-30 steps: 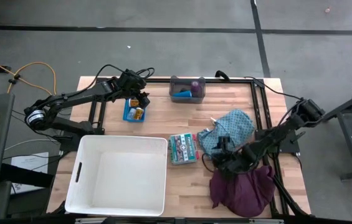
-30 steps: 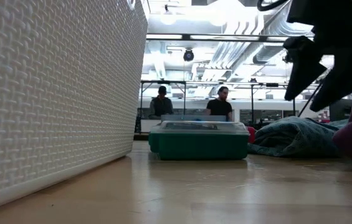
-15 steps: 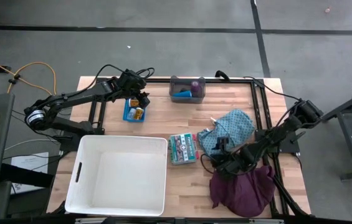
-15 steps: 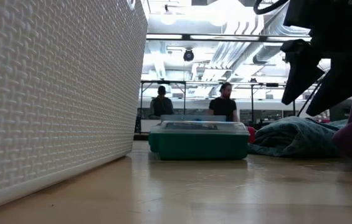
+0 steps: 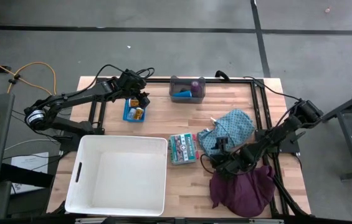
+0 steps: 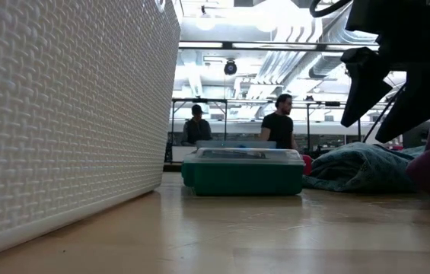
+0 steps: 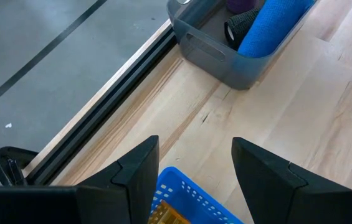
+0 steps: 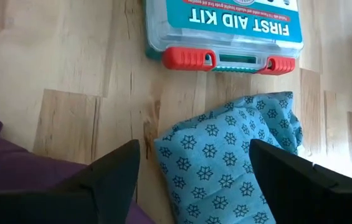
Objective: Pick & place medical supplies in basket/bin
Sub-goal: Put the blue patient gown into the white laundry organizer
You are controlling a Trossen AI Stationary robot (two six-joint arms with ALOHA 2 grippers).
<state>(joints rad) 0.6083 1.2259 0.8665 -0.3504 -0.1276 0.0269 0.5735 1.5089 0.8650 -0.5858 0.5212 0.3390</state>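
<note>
My right hand (image 5: 220, 163) hangs with fingers spread wide, holding nothing, over the gap between the teal patterned cloth (image 5: 230, 129) and the maroon cloth (image 5: 244, 189). First aid kit (image 5: 184, 149) lies just beyond on the worktop (image 5: 182, 186). My left hand (image 5: 139, 94) is half parted and empty above the blue basket (image 5: 136, 112) with the orange bottles (image 5: 137, 113). Blue roll (image 7: 269, 25) and purple roll (image 5: 196, 83) sit in the grey bin (image 5: 187, 89). White bin (image 5: 117, 176) is near the front edge.
</note>
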